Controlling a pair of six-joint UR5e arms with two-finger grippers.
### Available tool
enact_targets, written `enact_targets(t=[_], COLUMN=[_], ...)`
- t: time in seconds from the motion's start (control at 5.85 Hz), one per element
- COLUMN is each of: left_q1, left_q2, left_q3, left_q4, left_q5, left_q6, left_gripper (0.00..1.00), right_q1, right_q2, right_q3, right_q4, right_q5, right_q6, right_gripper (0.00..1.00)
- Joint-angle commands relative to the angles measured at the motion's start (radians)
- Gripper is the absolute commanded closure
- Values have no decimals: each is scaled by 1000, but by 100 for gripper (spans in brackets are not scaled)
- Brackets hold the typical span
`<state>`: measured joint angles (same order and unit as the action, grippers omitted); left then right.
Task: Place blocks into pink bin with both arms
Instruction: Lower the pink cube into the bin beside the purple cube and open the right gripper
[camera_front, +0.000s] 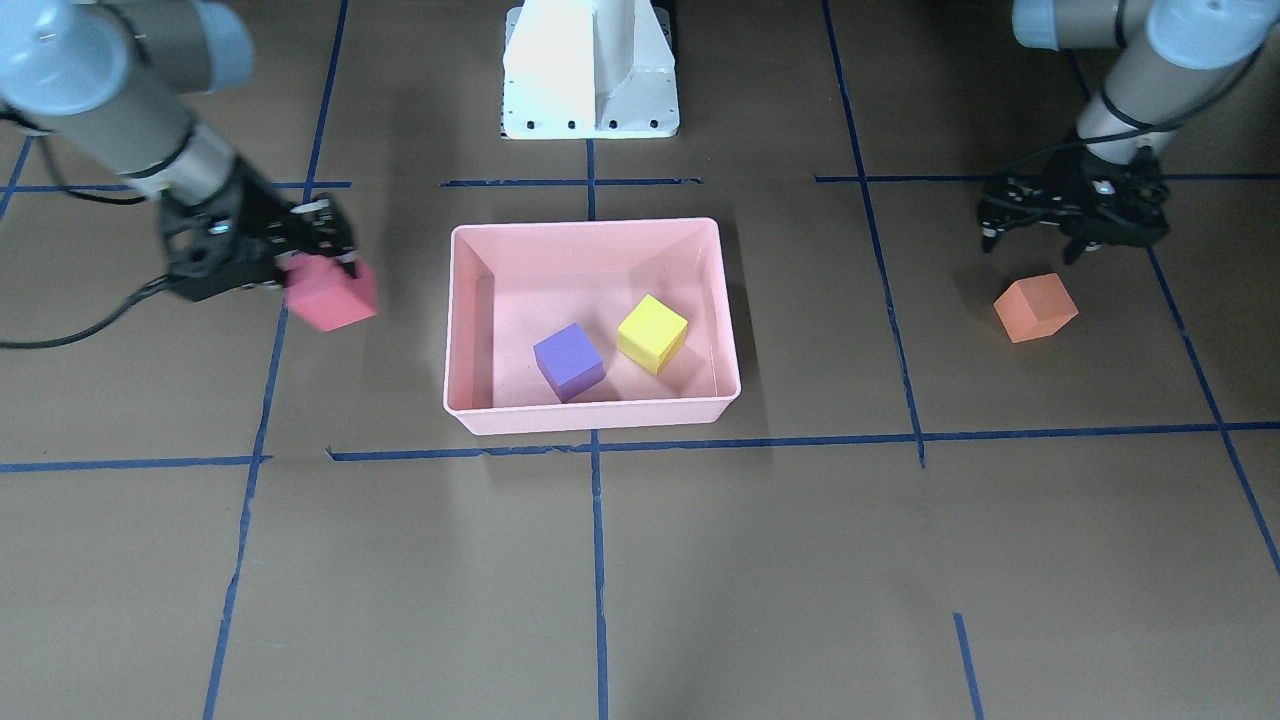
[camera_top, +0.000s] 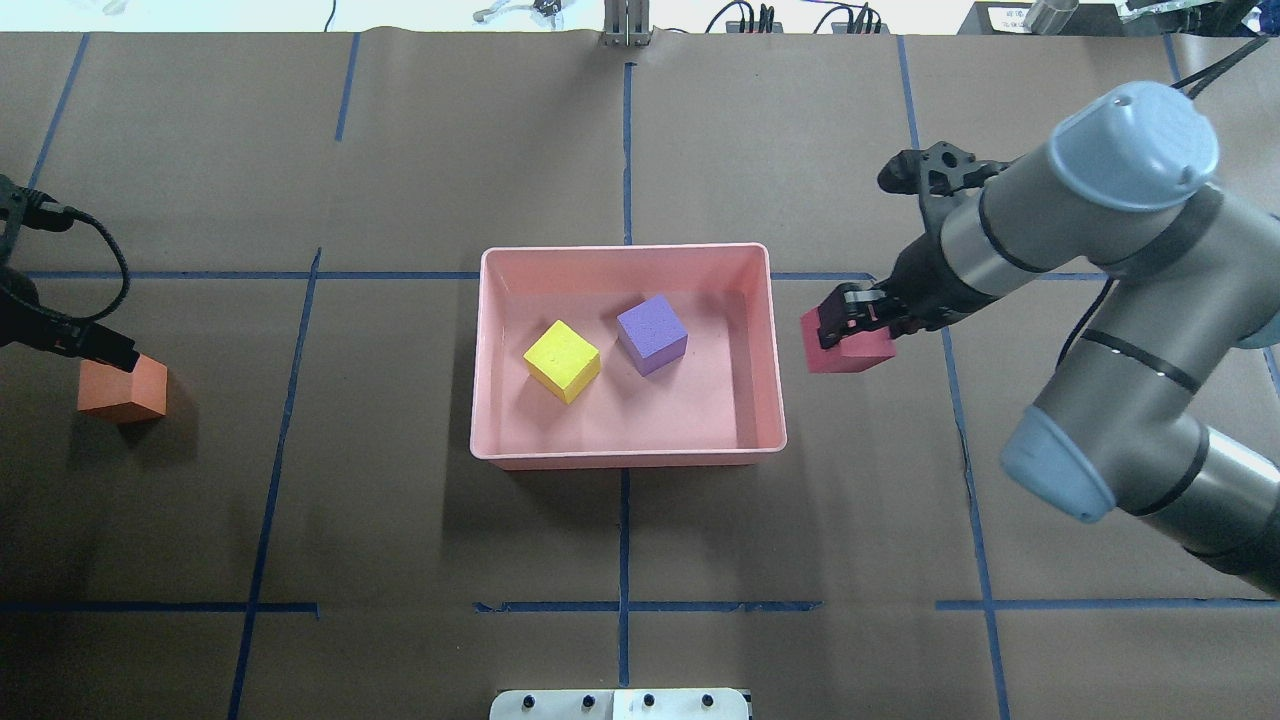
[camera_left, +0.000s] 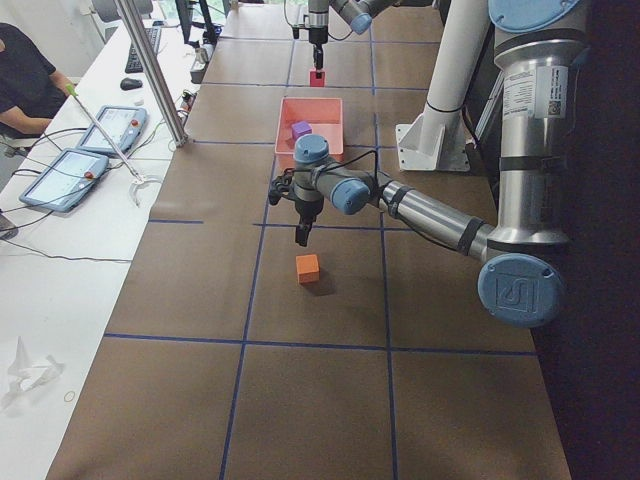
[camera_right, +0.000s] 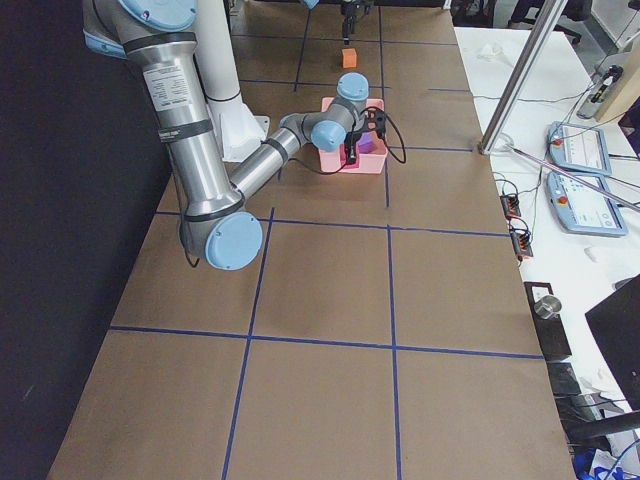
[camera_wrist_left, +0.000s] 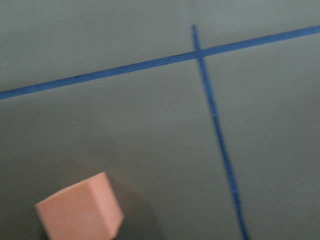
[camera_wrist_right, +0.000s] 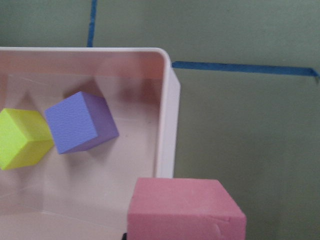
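The pink bin (camera_top: 628, 460) sits mid-table with the purple block (camera_top: 651, 334) and the yellow-green block (camera_top: 562, 361) inside. My right gripper (camera_top: 852, 322) is shut on the red block (camera_top: 848, 350), held above the table just outside the bin's right wall. The right wrist view shows the red block (camera_wrist_right: 185, 210) beside the bin's rim (camera_wrist_right: 167, 125). The orange block (camera_top: 123, 390) lies on the table far left. My left gripper (camera_front: 1035, 245) hangs open and empty just above and behind the orange block (camera_front: 1036, 308), not touching it. The left wrist view shows the orange block (camera_wrist_left: 80, 210) at bottom left.
The white pedestal base (camera_front: 590, 70) stands behind the bin. Blue tape lines (camera_front: 600, 445) cross the brown table cover. Operators' tablets and cables (camera_left: 75, 165) lie on the white side table beyond the work surface.
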<state>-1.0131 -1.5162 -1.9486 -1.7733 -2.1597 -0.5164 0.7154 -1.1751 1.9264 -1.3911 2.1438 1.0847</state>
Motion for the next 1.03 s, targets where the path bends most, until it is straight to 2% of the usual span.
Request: enact_targets(t=[0.0,0.17,0.34,0.51,0.68,0.85], left_q1=[-65,-64,-56,-53,-50,-50], left_q2=[-9,-19,-30,-35,-54,-62], left_q3=[83,103,115,144,190,232], left_q4=[1,3,5,3,-14,-68], left_q5=[-55,-55,-57,-57,-136,-167], left_q6=[69,24,-66,-152,-259,-339], left_gripper=[0,0,0,0,0,0], right_q1=[-130,-158,-162,-162,-148,-104], right_q2=[109,139,178,183,167,88], right_q3=[-10,-47,-110,-115,-83,33], right_q4=[-72,-72,-72,-72,-75,-160], right_q5=[-153,-194,-208,-217,-208,-182], right_q6=[151,173,220,228,227,227], right_gripper=[98,80,1,0,0,0])
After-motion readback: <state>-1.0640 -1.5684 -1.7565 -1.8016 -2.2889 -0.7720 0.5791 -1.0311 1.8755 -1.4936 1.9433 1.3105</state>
